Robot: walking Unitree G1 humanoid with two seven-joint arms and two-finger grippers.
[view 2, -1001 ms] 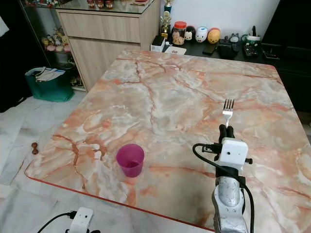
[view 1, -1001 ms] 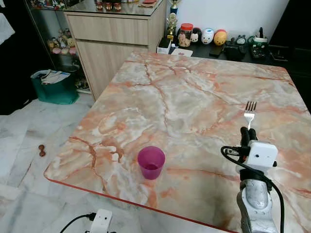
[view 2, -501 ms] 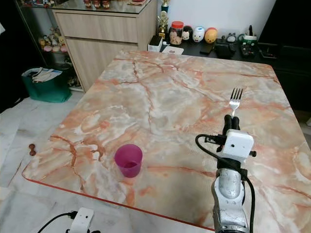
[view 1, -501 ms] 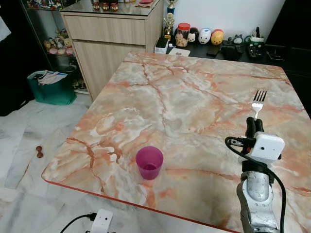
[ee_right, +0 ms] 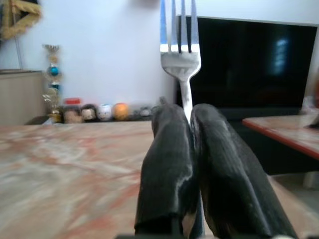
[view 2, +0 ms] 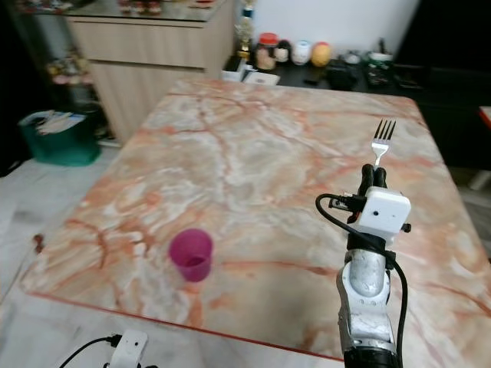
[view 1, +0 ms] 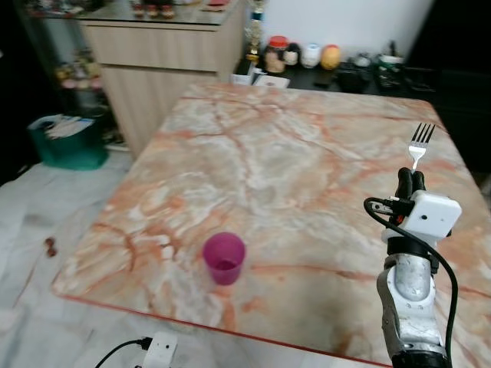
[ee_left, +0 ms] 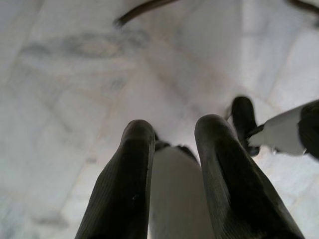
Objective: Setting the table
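Right gripper [view 2: 374, 178] pinched tight on the fork [view 2: 380, 139]: both fingers pressed flat against the thin handle, tines pointing up and away from me. Fork is held in the air over the right side of the table [view 1: 253, 153], well to the right of the purple cup [view 1: 224, 258], which stands near the table's front edge.

Left gripper [ee_left: 172, 149] hangs low beside me over the pale floor, fingers a narrow gap apart, nothing between them.

Step in hand, as I judge it: carry the fork to a place setting and lay it down. To do it well:
- Tip the fork from upright toward flat before lowering, so the handle meets the top along its length, not tip first.
- Lower slowly; metal on stone will clatter and skid if dropped.
- Set it on the other table, off to the right, square to the front edge.
- Part my fingers only once it rests, then lift straight off.

Materials:
- Fork: bright polished metal, four slim tines, narrow neck. Smooth, so likely to slip in a loose hold.
- Table: glossy marble-look slab, cream with orange-pink veins, rounded corners. Hard and slick.
- Cup: translucent purple plastic, tapered, open top. Probably light and easily knocked.
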